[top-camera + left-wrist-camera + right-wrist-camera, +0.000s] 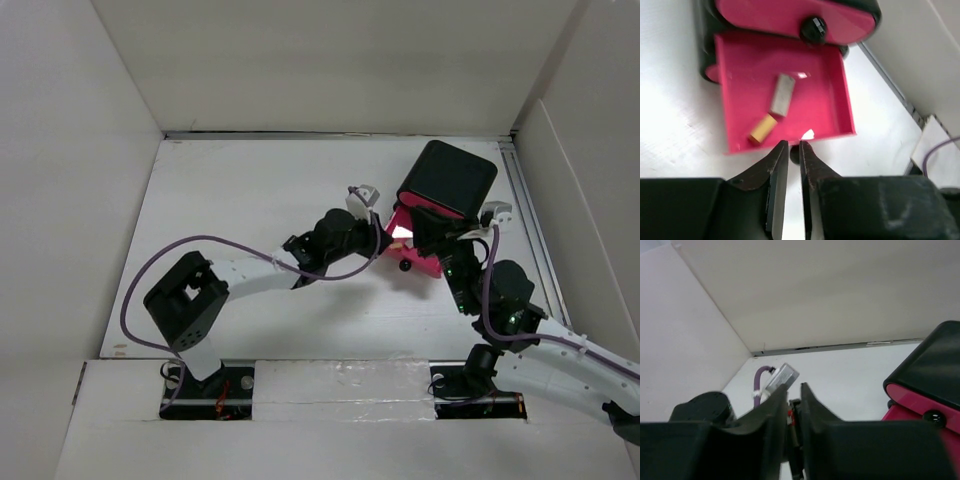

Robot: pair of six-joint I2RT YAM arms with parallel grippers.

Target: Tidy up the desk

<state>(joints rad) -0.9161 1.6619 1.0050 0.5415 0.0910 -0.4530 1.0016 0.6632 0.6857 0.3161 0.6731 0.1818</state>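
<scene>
Table point(250, 200): white and matte, it spreads between pale walls ahead of both arm bases and carries everything else.
Box point(447, 178): black, set at an angle on the table's far right, its pink drawer fronts turned toward the arms.
Drawer point(740, 90): the lower pink one stands open over the table. The one above it is closed and wears a black top knob point(813, 28).
Left tool point(791, 145): at the open drawer's front edge, jaws almost together with only a thin slit between. They pinch nothing.
Right tool point(794, 387): just beside the box's near side, jaws a narrow way apart. The gap is too dark to tell what it holds.
Bar point(782, 94): grey, lying flat near the drawer's middle.
Cylinder point(763, 129): tan, lying just beside the bar's near end.
Front knob point(794, 154): dark, showing right at the left tool's tips.
</scene>
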